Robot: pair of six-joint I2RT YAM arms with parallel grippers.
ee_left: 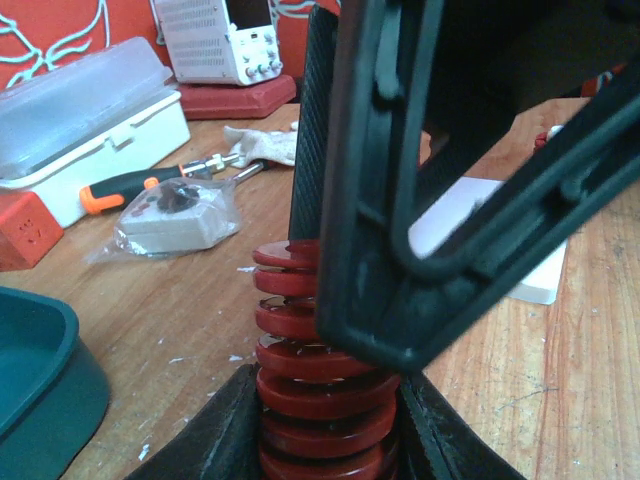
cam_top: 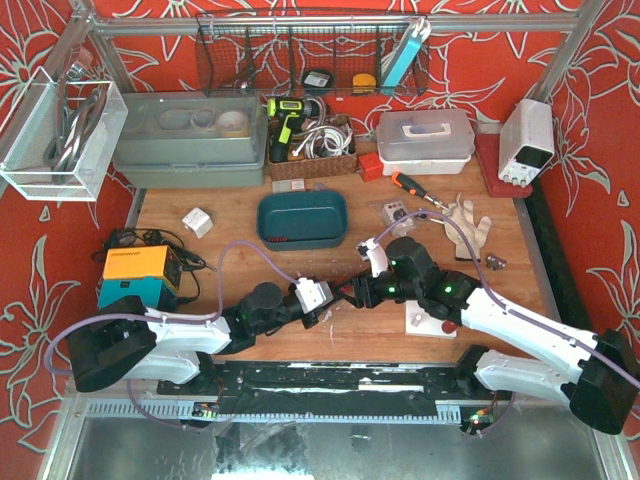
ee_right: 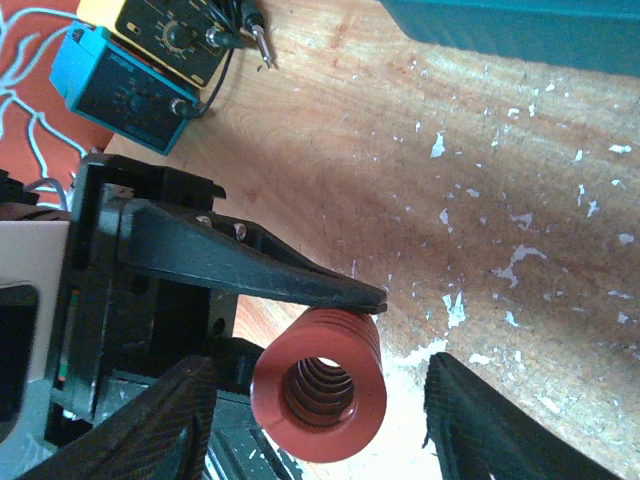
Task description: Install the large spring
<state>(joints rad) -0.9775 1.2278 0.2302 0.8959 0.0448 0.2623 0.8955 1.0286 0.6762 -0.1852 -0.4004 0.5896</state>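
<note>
Near the teal tray (cam_top: 302,218), the large spring (ee_right: 320,385) is clamped by the left gripper (ee_left: 325,435) and, judging by its pose, presented end-on to the wide-open right gripper (ee_right: 325,425).

No wording can be read anywhere. The dial markings on the yellow-and-teal instrument (ee_right: 140,85) are too blurred, and the white power supply (ee_left: 215,40) shows no legible figures

Bare tabletop (ee_right: 480,150) between spring (ee_right: 320,385) and tray (ee_right: 520,25)
</note>
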